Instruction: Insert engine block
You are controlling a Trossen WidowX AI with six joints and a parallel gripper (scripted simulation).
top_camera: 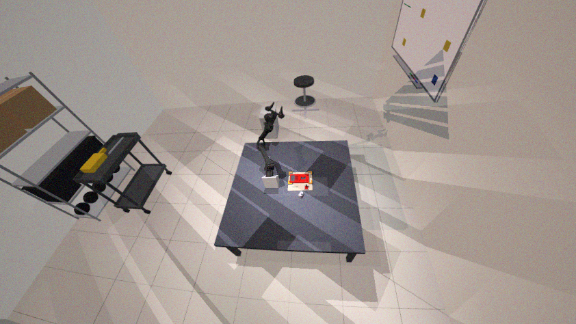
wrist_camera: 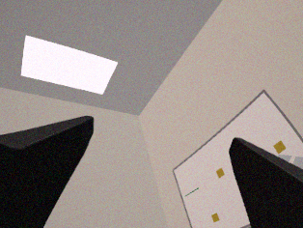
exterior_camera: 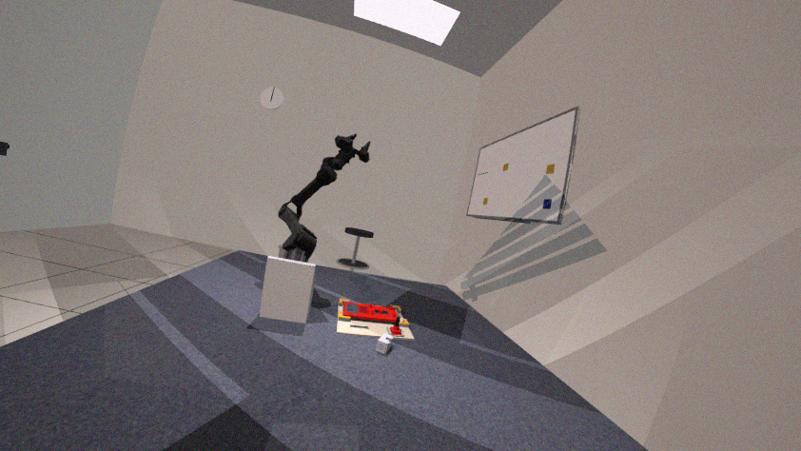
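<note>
Engine blk (top_camera: 301,194) (exterior_camera: 383,344) on table (top_camera: 258,237) (exterior_camera: 167,347), fingers open, pointing up

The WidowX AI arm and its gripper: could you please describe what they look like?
The arm is matte black throughout, built of slim, jointed links. Its gripper is black too, with two fingers that taper to narrow, blunt tips. I can make out no markings or cables.

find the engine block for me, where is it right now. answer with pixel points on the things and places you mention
The small light-grey engine block (top_camera: 301,194) (exterior_camera: 383,344) sits on the dark table, just off the cream board's edge nearest the red lever piece (top_camera: 306,186) (exterior_camera: 395,330), outside the red car body (top_camera: 299,178) (exterior_camera: 369,312).
</note>
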